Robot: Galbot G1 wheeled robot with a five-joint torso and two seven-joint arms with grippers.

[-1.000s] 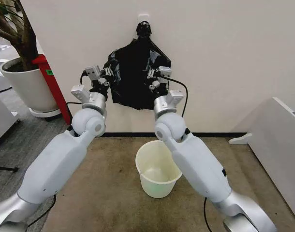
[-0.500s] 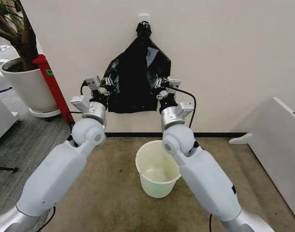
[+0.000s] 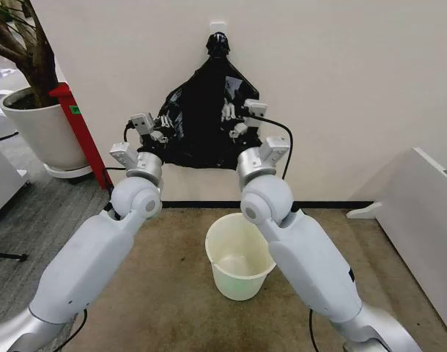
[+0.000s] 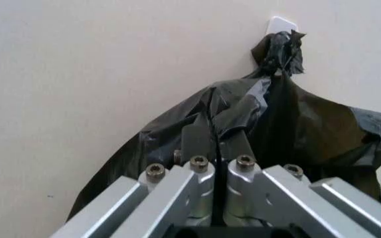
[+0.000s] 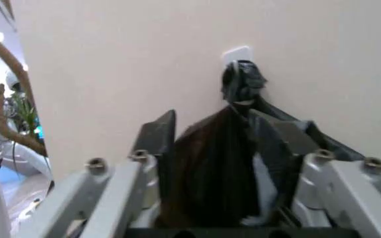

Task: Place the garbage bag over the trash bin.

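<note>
The garbage bag (image 3: 203, 125) hangs on the wall from a white hook (image 3: 218, 28) (knotted at its top), above the trash bin (image 3: 239, 256), which stands on the carpet floor. The left hand (image 3: 162, 128) is closed, pinching the bag's left edge. The right hand (image 3: 231, 121) is partly open, with bag plastic between its fingers (image 5: 158, 144).

Two bulky arms in smooth pale grey-white shells, each with a round ball joint and a silver wrist collar. The left gripper (image 3: 159, 125) and right gripper (image 3: 233, 121) are bare metal, with hex screws and black cables.
</note>
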